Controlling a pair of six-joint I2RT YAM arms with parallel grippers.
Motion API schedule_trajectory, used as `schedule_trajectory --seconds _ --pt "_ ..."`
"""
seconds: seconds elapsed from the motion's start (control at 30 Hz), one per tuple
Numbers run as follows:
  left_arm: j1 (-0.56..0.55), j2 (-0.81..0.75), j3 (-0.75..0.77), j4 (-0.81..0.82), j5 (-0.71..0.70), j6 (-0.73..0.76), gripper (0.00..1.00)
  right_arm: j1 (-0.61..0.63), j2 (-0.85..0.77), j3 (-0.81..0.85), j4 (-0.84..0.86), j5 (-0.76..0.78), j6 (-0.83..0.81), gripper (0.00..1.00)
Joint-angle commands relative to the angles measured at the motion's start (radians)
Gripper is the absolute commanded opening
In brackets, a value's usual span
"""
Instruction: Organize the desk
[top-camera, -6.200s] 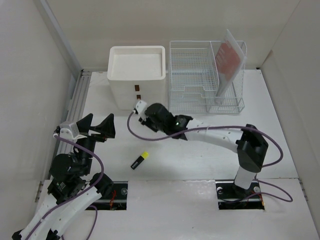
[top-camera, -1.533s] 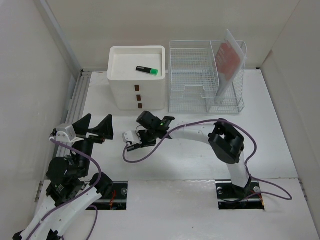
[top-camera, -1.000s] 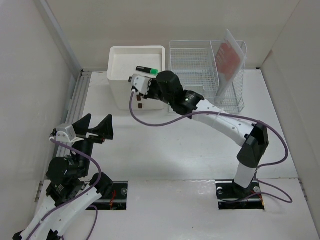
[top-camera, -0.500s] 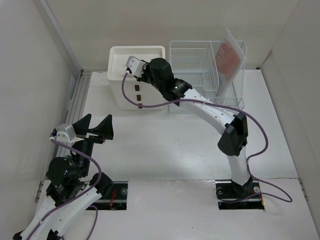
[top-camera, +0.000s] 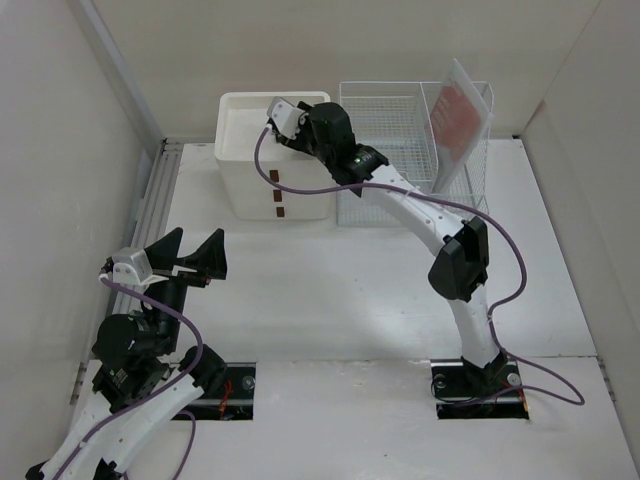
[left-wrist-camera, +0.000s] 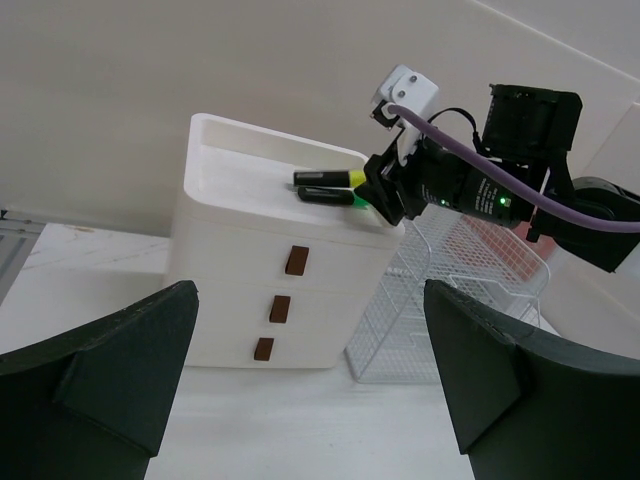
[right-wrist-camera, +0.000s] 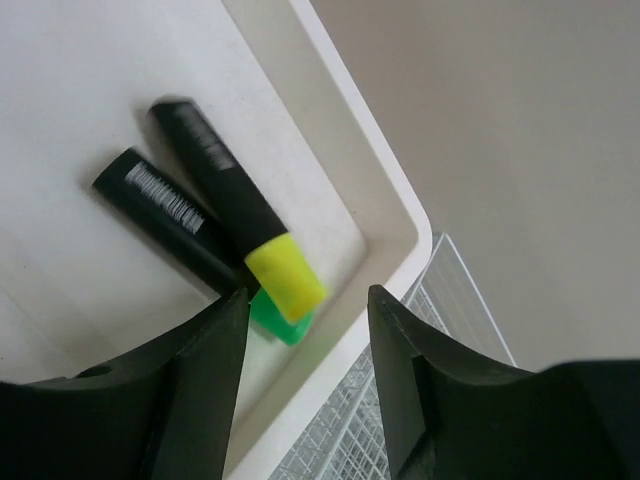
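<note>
Reaching from the top view first: the right arm (top-camera: 420, 215) is stretching across the desk (top-camera: 330, 290) to the far-left drawer unit (top-camera: 240, 195), and the right gripper (top-camera: 298, 138) is hanging over its top tray (top-camera: 228, 125), hiding whatever is lying inside. The desk itself is filling the whole floor of the enclosure, with the unit and the wire rack (top-camera: 390, 190) sitting along its far edge. The left gripper (top-camera: 192, 252) is idling near its base with the jaws spread wide and nothing in them, probably staying clear of the other arm's reach. Left wrist view: its own fingers (left-wrist-camera: 110, 370) are framing the unit from low down. A yellow-capped highlighter (left-wrist-camera: 325, 178) and a green-capped highlighter (left-wrist-camera: 328, 195) are lying side by side in the tray, and the right gripper is poised just at their cap ends. Right wrist view: the fingers (right-wrist-camera: 190, 400) are standing apart, wider than a pen barrel and gripping nothing. Both pens are resting in the tray, the yellow cap overlapping the green-capped pen, with their caps pointing at the corner wall. My read: the tray is serving as the pen holder, so the rim is keeping them from rolling.
</note>
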Motion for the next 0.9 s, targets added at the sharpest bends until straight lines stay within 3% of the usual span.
schedule_trajectory --seconds 0.0,0.33,0.5,0.67,0.73,0.87 --pt "-0.004 0.000 -0.006 0.041 0.009 0.015 0.94 0.008 -0.009 0.037 0.041 0.012 0.001 0.57" --pt "-0.004 0.000 -0.006 0.041 0.009 0.015 0.94 0.008 -0.096 -0.038 0.060 -0.008 0.031 0.65" --pt "-0.004 0.000 -0.006 0.041 0.009 0.015 0.94 0.008 -0.283 -0.153 0.037 -0.104 0.155 0.65" --pt "-0.004 0.009 -0.006 0.050 0.035 0.015 0.94 0.008 -0.459 -0.274 -0.200 -0.316 0.321 1.00" --pt "-0.004 0.020 -0.006 0.050 0.061 0.015 0.95 0.008 -0.539 -0.337 -0.294 -0.398 0.333 1.00" --pt "-0.004 0.048 -0.006 0.050 0.107 0.015 1.00 0.008 -0.711 -0.587 -0.272 -0.388 0.333 1.00"
